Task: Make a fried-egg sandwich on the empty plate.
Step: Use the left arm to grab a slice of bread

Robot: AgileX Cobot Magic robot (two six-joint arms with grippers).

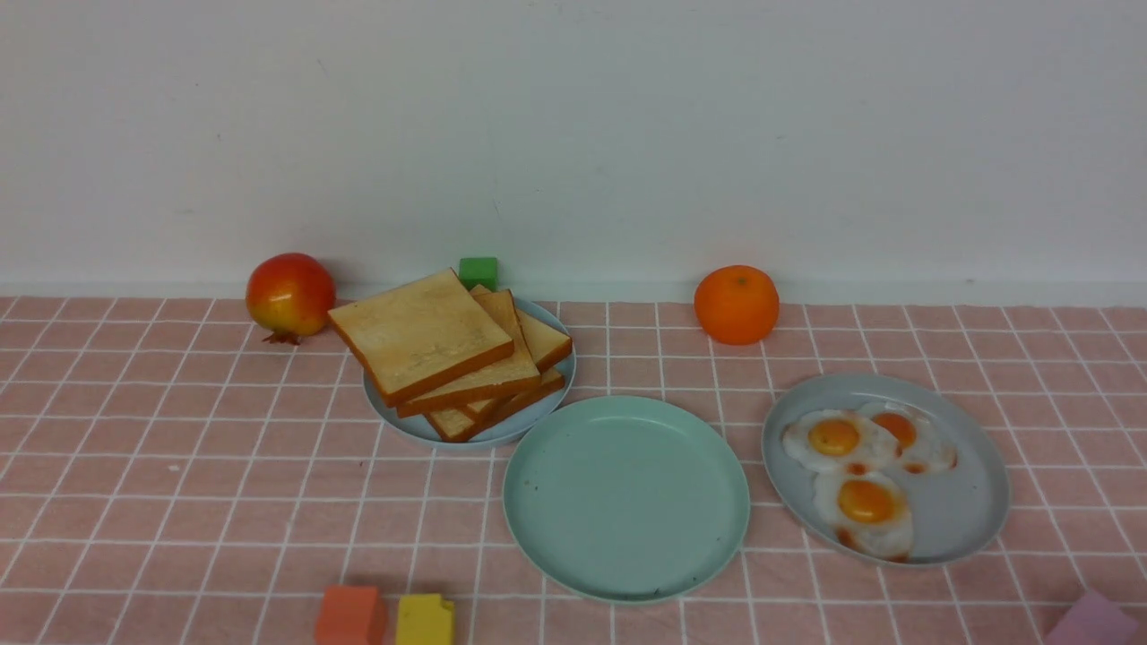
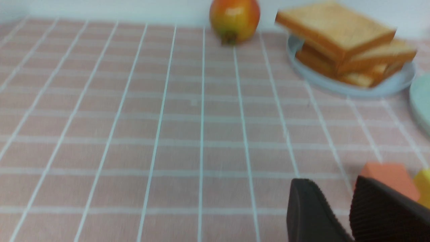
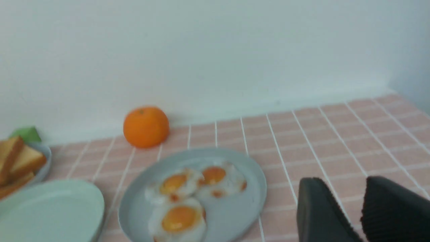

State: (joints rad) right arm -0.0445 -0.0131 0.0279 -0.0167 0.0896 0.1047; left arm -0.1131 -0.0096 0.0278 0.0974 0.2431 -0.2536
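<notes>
The empty plate (image 1: 627, 497), mint green, lies bare in the middle of the pink checked cloth; its edge shows in the left wrist view (image 2: 423, 101) and the right wrist view (image 3: 50, 208). A skewed pile of toast slices (image 1: 448, 349) sits on a pale blue-grey plate (image 1: 403, 425) to its back left. Three fried eggs (image 1: 851, 466) lie on a grey plate (image 1: 968, 502) to its right. No sandwich shows. Neither gripper shows in the front view. My left gripper (image 2: 331, 183) is open and empty, low over the cloth. My right gripper (image 3: 341, 181) is open and empty, right of the egg plate.
A red-yellow fruit (image 1: 289, 296), a green block (image 1: 478, 271) and an orange (image 1: 737, 305) stand near the back wall. An orange block (image 1: 349, 615), a yellow block (image 1: 425, 620) and a purple block (image 1: 1089, 623) sit at the front edge.
</notes>
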